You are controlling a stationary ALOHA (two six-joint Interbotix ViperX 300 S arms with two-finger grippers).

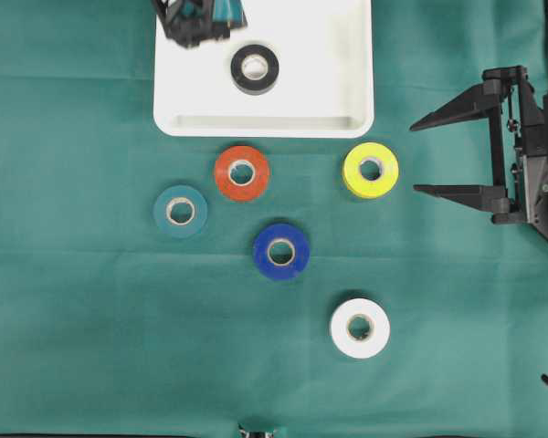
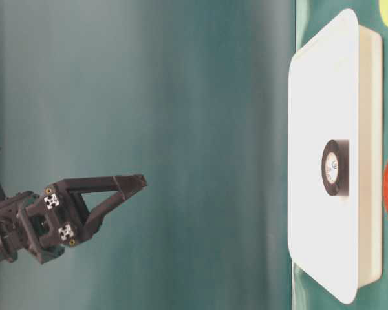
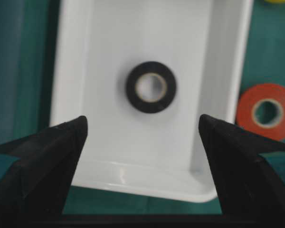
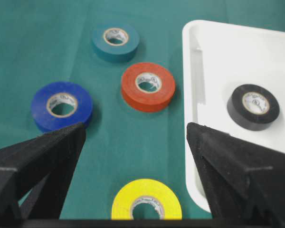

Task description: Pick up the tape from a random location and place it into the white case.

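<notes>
Green cloth (image 1: 73, 347) covers the table. At its far edge sits the white case (image 1: 347, 55), with the black tape roll (image 1: 255, 68) lying flat inside it. Left gripper (image 3: 142, 130) hangs above the case, jaws wide apart and empty. Right gripper (image 1: 420, 157) waits at the right, jaws spread, holding nothing. Orange (image 1: 242, 173), teal (image 1: 180, 212), blue (image 1: 281, 251), yellow (image 1: 371, 170) and white (image 1: 360, 328) rolls lie on the cloth nearer.

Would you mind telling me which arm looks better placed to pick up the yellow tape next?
Probably the right: its open gripper sits just beside the yellow tape, while the left gripper hangs open over the white case.
</notes>
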